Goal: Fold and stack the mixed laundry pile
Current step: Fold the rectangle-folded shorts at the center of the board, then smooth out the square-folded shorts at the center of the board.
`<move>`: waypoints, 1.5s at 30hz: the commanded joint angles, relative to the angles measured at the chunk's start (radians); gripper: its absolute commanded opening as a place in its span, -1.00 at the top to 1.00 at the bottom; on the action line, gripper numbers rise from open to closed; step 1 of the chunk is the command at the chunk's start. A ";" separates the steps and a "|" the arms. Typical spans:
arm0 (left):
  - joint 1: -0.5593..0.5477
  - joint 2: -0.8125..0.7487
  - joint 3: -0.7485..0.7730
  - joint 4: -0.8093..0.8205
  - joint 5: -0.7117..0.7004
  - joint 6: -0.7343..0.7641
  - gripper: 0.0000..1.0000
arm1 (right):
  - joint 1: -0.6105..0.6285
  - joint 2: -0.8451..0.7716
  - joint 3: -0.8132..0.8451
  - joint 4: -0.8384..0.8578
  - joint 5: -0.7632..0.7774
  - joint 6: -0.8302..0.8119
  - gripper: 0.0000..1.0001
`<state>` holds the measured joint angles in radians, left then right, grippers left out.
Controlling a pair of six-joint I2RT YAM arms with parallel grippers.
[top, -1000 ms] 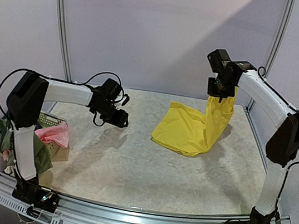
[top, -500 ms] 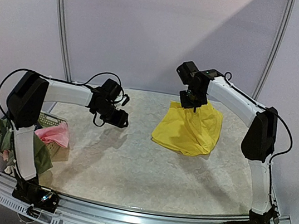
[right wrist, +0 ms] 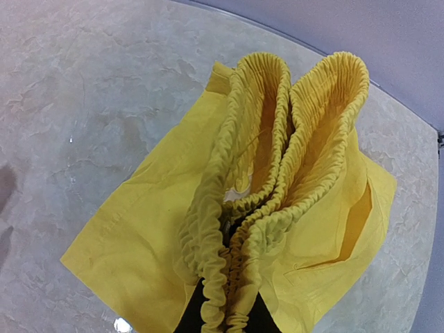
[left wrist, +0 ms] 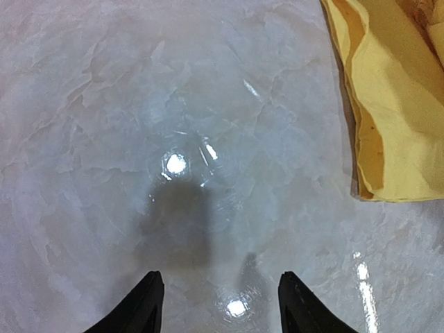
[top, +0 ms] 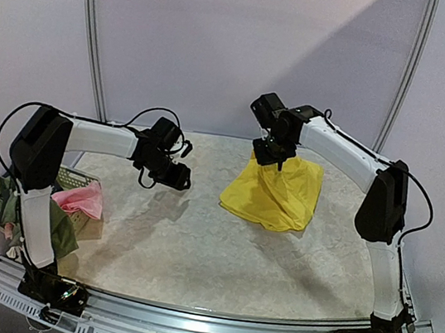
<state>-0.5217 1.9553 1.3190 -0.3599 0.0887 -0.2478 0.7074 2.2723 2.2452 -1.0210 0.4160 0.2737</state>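
Laundry pile (top: 66, 231) sits heaped at the worktop's (top: 194, 246) near left edge, with a pink piece (top: 83, 198) on top. Farther in, the left claw (top: 172, 177) hovers partly open and empty. Beyond it, the right claw (top: 272, 157) pinches the yellow shorts (top: 277, 196) by the bunched waistband, their legs lying on the worktop.

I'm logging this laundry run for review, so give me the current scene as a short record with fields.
right arm: right tool shut on the gathered waistband of the yellow shorts, holding that end up
shorts: the rest lies on the table, just right of the middle
left arm: left tool open, holding nothing, above bare table left of the shorts
remaining pile: pink piece and olive-green garment at the basket, left edge
folded stack: none visible
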 commanded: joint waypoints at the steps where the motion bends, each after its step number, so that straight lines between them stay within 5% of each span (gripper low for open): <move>1: -0.012 -0.026 -0.013 0.003 -0.006 -0.010 -0.15 | 0.019 0.045 0.016 0.058 -0.094 -0.023 0.99; 7: -0.012 -0.056 -0.023 -0.001 -0.010 -0.016 -0.15 | 0.022 0.092 -0.022 0.122 -0.224 -0.018 0.59; 14: -0.025 -0.115 -0.022 -0.011 0.000 -0.022 -0.14 | 0.021 0.038 -0.061 0.211 -0.487 -0.053 -0.47; 17: -0.038 -0.126 -0.003 -0.015 0.014 -0.024 -0.14 | 0.017 -0.054 -0.139 0.272 -0.492 -0.057 -0.74; 21: -0.064 -0.101 0.064 -0.026 0.043 -0.024 -0.14 | -0.028 -0.197 -0.289 0.353 -0.425 -0.021 -0.72; 29: -0.138 0.052 0.302 -0.068 0.117 -0.063 -0.04 | -0.194 -0.343 -0.611 0.479 -0.316 0.109 -0.33; 45: -0.213 0.497 0.819 -0.139 0.198 -0.220 0.07 | -0.414 -0.126 -0.598 0.540 -0.550 0.094 0.01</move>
<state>-0.7208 2.3798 2.0594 -0.4427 0.2768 -0.4286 0.3332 2.0525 1.6115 -0.4911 -0.0486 0.3775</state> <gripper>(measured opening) 0.466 0.497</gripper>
